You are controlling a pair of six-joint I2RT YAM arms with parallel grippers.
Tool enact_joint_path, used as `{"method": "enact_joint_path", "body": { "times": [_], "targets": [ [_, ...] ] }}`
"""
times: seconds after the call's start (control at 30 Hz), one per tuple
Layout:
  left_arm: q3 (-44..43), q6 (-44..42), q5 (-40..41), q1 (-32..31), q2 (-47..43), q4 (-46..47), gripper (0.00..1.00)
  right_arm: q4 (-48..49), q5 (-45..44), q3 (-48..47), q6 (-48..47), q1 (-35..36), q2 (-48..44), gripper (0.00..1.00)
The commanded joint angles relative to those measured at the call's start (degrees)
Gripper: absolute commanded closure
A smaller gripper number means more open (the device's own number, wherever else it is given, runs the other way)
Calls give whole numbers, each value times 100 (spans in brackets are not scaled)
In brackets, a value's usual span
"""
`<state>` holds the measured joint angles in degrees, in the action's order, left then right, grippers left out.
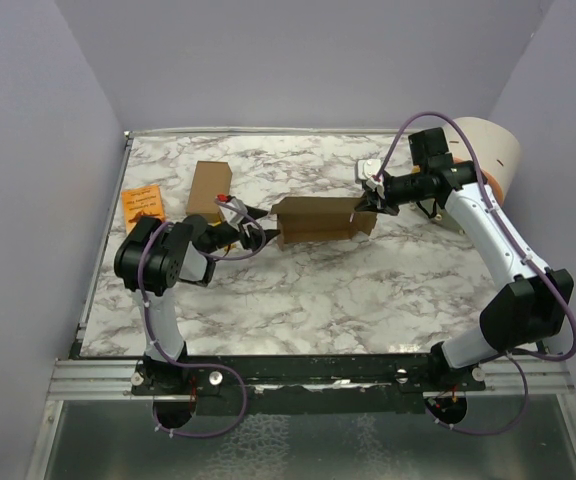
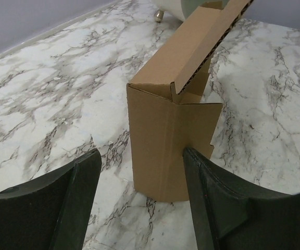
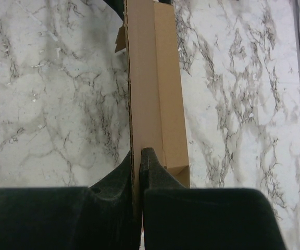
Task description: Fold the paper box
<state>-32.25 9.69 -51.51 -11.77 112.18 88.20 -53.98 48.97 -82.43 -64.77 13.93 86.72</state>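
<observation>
At the far left of the top view a small orange booklet lies flat on the marble worktop, near its left edge. Just to the right of it lies a narrow brown box, with a gap between the two.

Next is my left arm. It sits bent low in the lower left part of the worktop and points to the right. My left jaws are released and spread wide. In the left wrist view, the near end of the paper box stands between the two dark tips. The tip on the left of that view is clear of the cardboard. The tip on the right is just beside a notched flap, and I cannot tell if it touches.

The paper box is in the middle of the top view, a little above the centre, standing on the worktop. It is long and brown and runs left to right between my two jaws. It is partly folded, and a long flap bends over along its top.

At the right end of the box my right jaws are clenched on a thin cardboard wall, pinching it between both tips. My right arm stretches in from the lower right. Behind it, in the upper right corner, is a big pale roll.
</observation>
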Motion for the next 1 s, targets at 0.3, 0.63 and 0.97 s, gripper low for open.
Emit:
{"method": "enact_joint_path", "body": {
  "times": [0.3, 0.63, 0.97],
  "targets": [
    [24, -737, 668, -385, 50, 1038, 35, -404, 199, -64, 88, 22, 160, 99],
    [233, -1048, 1637, -658, 13, 1112, 44, -403, 268, 20, 88, 30, 164, 99],
    [189, -1150, 2057, -853, 198, 1388, 44, -28, -119, 94, 502, 57, 244, 99]
  ]
}}
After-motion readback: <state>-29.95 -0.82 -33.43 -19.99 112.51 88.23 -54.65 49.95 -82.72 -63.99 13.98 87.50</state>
